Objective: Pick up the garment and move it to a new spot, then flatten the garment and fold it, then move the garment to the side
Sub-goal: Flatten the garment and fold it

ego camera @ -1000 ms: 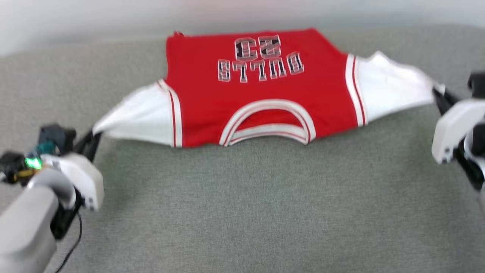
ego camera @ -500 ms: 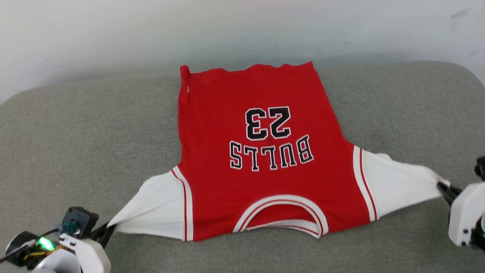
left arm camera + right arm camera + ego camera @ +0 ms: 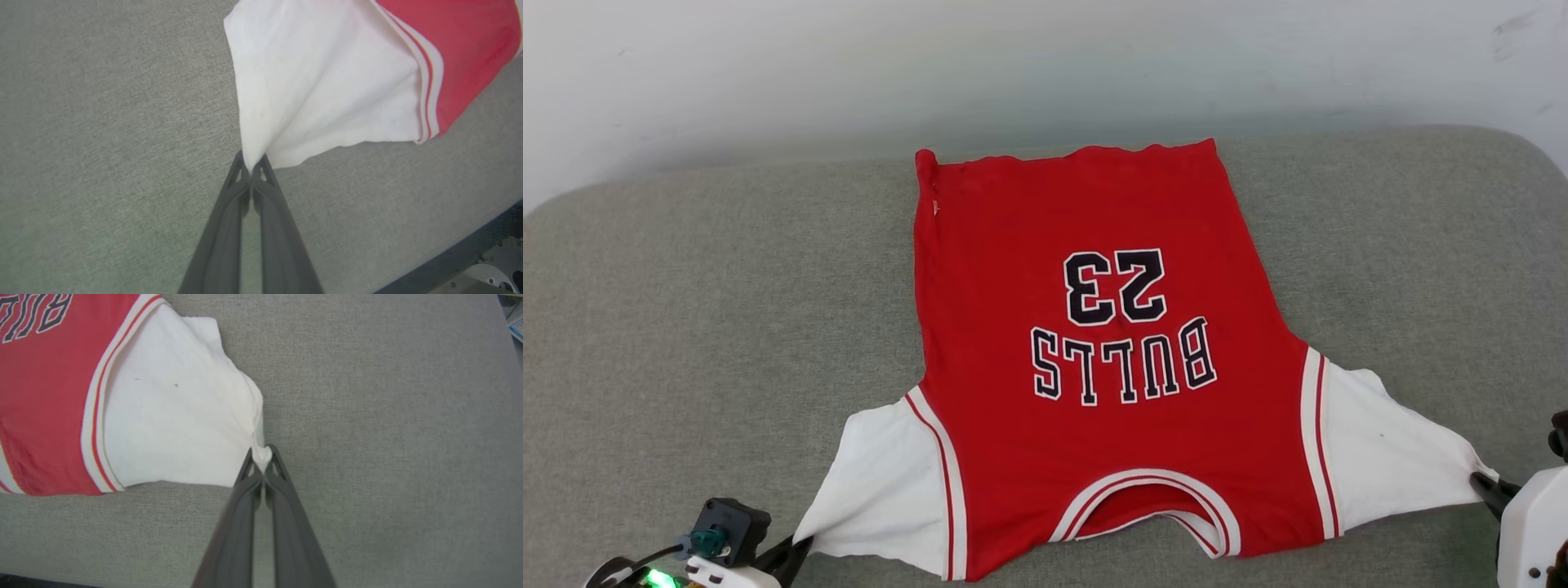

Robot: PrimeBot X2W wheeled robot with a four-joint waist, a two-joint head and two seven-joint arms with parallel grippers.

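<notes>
The garment (image 3: 1094,343), a red jersey with white short sleeves and a black "BULLS 23" print facing up, lies spread on the grey cushion (image 3: 727,310), collar toward me and hem at the far side. At the lower left my left gripper (image 3: 796,545) is shut on the tip of one white sleeve (image 3: 310,81), its fingertips pinching the cloth (image 3: 252,163). My right gripper (image 3: 1480,483) at the lower right is shut on the tip of the other sleeve (image 3: 171,412), with cloth bunched between its tips (image 3: 261,454). Both sleeves are pulled out sideways.
A pale wall (image 3: 1045,65) rises behind the cushion's far edge. The cushion's near edge and a dark base (image 3: 470,253) show at the lower right of the left wrist view. Bare grey fabric lies on both sides of the garment.
Both grippers have drawn the garment toward me by the sleeves, and its body now lies stretched out flat. The head camera has also tilted, showing more wall.
</notes>
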